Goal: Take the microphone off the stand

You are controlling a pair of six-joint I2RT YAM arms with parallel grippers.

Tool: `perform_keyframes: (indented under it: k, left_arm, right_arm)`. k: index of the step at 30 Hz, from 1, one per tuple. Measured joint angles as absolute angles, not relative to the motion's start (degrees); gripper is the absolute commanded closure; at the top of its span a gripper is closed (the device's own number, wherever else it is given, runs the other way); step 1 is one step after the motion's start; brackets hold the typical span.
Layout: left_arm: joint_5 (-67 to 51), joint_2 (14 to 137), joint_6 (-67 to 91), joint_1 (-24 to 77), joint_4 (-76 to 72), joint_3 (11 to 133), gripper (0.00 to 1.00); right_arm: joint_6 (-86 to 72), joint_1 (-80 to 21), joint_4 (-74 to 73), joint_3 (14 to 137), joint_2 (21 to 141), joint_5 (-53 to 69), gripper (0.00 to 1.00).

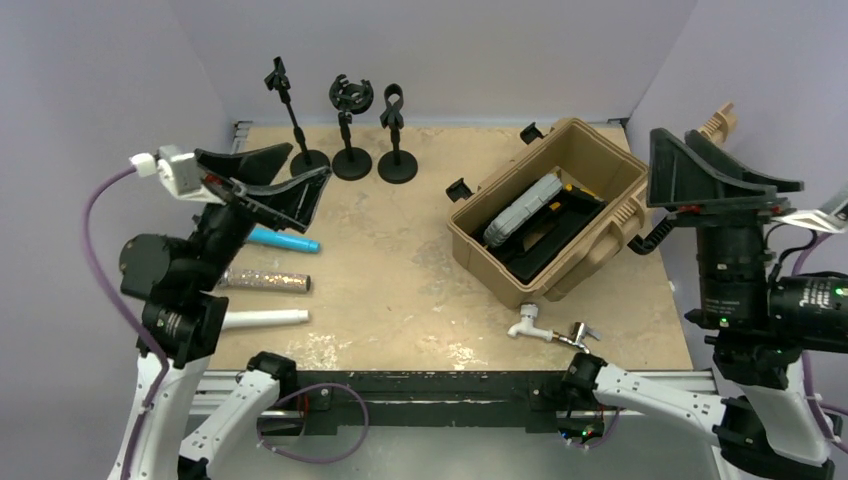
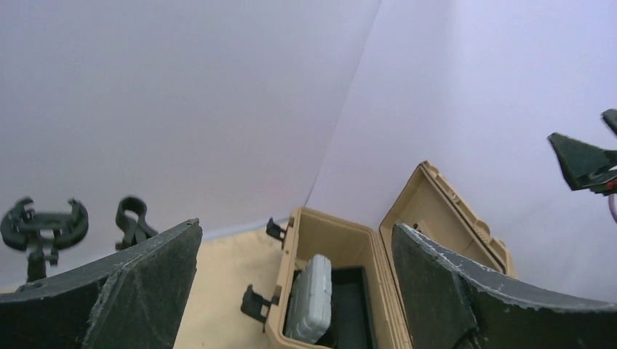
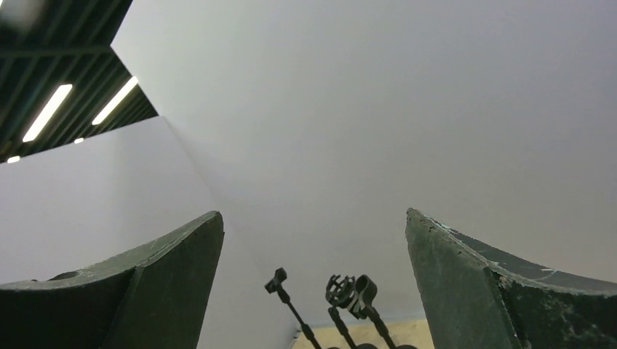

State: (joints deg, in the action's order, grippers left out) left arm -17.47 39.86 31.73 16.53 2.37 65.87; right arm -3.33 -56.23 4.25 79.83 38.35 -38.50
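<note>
Judging by the far edge of the table (image 1: 400,250), the lifting-out looks finished. The left stand (image 1: 296,115), middle stand (image 1: 351,130) and right stand (image 1: 395,135) each show a bare clip with nothing seated in it. Three microphones lie flat on the left side, well apart from the stands: the blue microphone (image 1: 285,240) farthest, the glitter microphone (image 1: 265,280) in the middle and the white microphone (image 1: 265,318) nearest. Which one came out of a stand I cannot tell.

My left pincer (image 1: 285,180) hangs raised above the left side with its jaws spread wide. My wrist view shows only the back wall and the open tan box (image 2: 327,240) between them, so it grips nothing and touches nothing. My right pincer (image 1: 700,165) is held high at the right edge, beside the box. It is also wide apart, with only wall and the distant stands between its jaws, and nothing in hold.

I reckon no further grasp is needed. The next move only calls for settling both arms without brushing the stands, the box or the microphones lying under my left arm.
</note>
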Motion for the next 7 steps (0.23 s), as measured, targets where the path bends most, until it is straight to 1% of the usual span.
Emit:
perform_keyframes:
  k: [2, 3, 7]
  left_arm:
    - [-17.4, 38.6, 30.1, 16.5, 1.8, 67.3, 0.00]
    - [-17.4, 38.1, 29.3, 16.5, 1.4, 68.0, 0.00]
    - [-17.4, 36.6, 27.3, 16.5, -1.1, 69.1, 0.00]
  right_arm:
    - [-3.4, -56.2, 4.3, 79.8, 36.9, -39.6, 0.04]
    - [-3.4, -56.2, 4.1, 79.7, 36.5, -39.9, 0.02]
    - [-4.0, -56.2, 3.7, 78.9, 35.4, -40.4, 0.01]
